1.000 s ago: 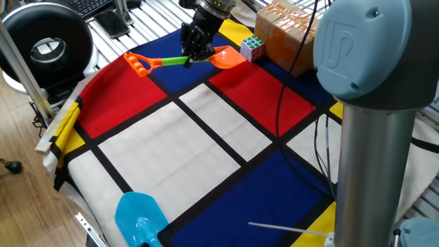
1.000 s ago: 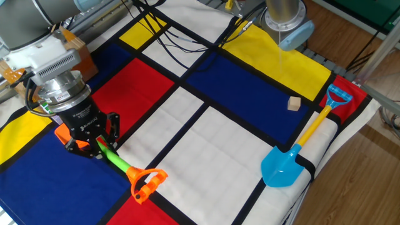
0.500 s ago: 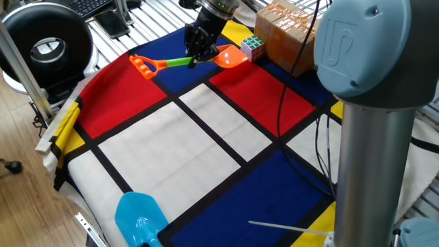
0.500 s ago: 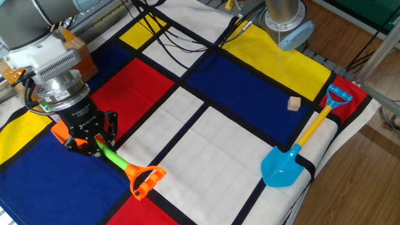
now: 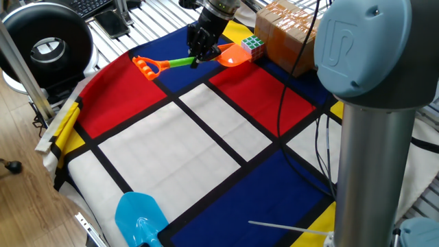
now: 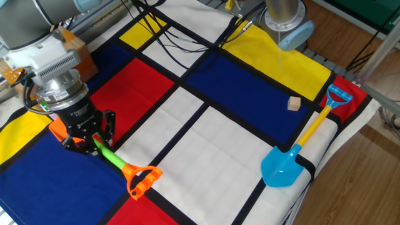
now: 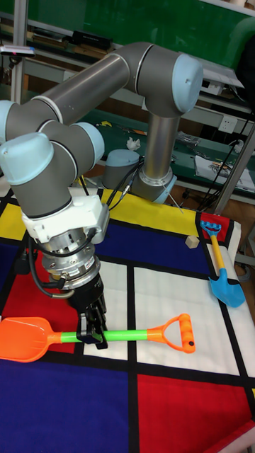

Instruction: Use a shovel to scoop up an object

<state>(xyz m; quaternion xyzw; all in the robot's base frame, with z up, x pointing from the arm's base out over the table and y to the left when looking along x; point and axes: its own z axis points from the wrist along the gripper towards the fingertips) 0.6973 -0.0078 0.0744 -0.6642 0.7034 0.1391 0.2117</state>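
The shovel (image 5: 180, 62) has an orange blade (image 5: 233, 56), a lime-green shaft and an orange D-handle (image 5: 144, 66). It lies nearly level about a hand's breadth above the cloth. My gripper (image 5: 198, 55) is shut on the green shaft close to the blade. The same grip shows in the tall fixed view, with the gripper (image 7: 91, 334) on the shaft (image 7: 131, 333) and the blade (image 7: 25, 338) to the left. The object, a small Rubik's cube (image 5: 252, 45), stands right at the blade's front edge, against a brown box. I cannot tell whether they touch. In the other fixed view the gripper (image 6: 87, 142) hides the cube.
A brown cardboard box (image 5: 288, 31) stands right behind the cube. A light-blue shovel (image 6: 284, 165) lies near the opposite table edge, with a small wooden block (image 6: 294, 103) close by. Cables (image 5: 281, 103) trail over the chequered cloth. The arm's base column (image 5: 374, 137) rises at the right.
My gripper has carried the shovel steadily toward the cube, and the blade's edge has closed most of the gap. The cube and box have not moved.
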